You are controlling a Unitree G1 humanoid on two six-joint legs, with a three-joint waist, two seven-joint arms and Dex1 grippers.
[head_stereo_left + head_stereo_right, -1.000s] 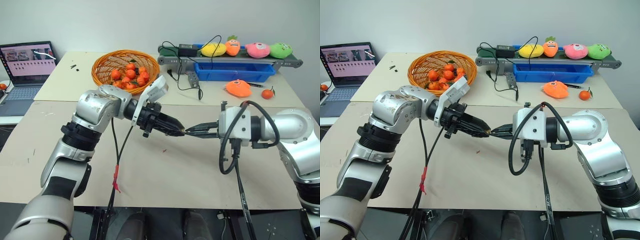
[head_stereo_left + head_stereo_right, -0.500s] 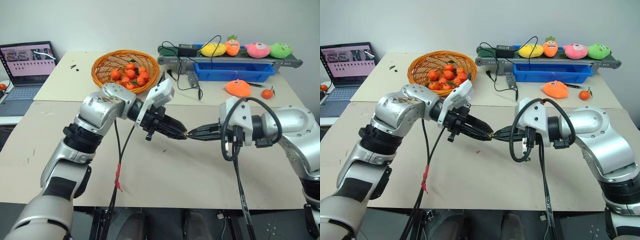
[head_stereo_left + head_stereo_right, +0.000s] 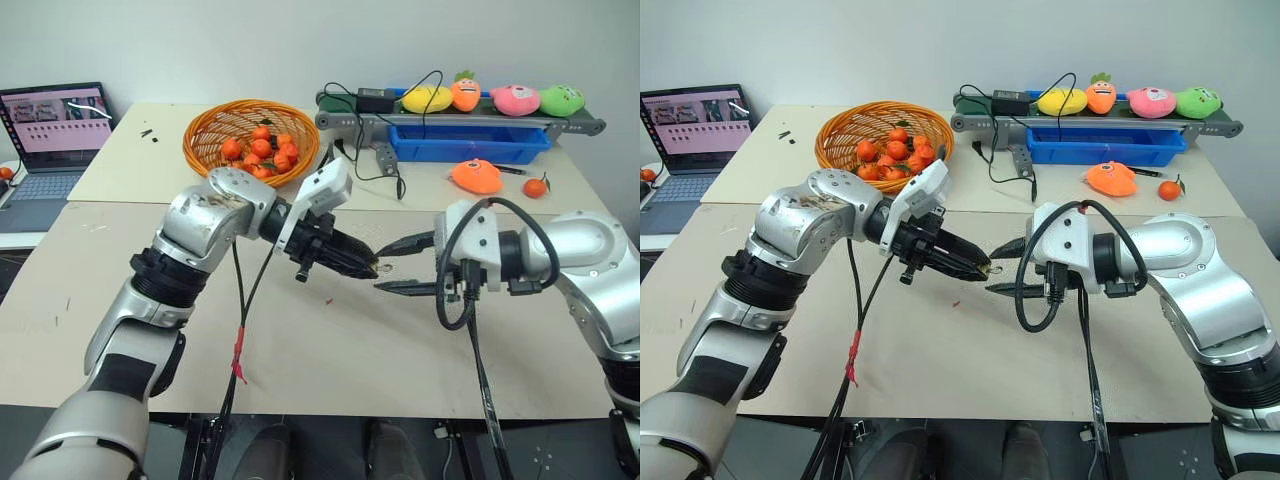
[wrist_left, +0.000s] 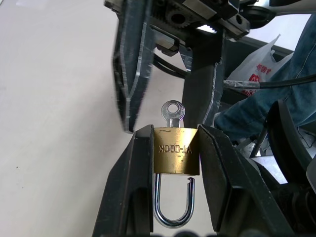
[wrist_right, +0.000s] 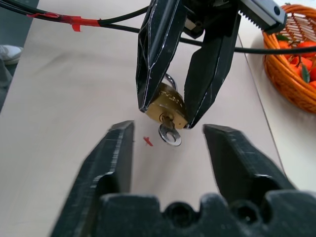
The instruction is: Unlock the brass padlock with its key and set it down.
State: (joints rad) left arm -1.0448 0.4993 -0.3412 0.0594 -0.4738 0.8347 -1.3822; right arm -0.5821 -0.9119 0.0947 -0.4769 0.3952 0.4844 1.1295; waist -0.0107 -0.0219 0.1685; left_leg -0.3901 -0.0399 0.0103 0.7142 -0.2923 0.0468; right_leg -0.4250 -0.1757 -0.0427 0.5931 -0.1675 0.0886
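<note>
Since the brass padlock (image 4: 176,151), clamped by the left gripper (image 4: 176,148), shows its shackle (image 4: 173,203) sprung with the key (image 4: 173,114) inserted, and the right gripper (image 5: 169,148) is spread empty just before the key, only setting down is judged left.

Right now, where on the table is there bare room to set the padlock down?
The near table is bare below the left hand, which clamps the brass padlock, and the open right hand; only a small red mark sits there. The far table is crowded: orange basket, conveyor, blue tray.
</note>
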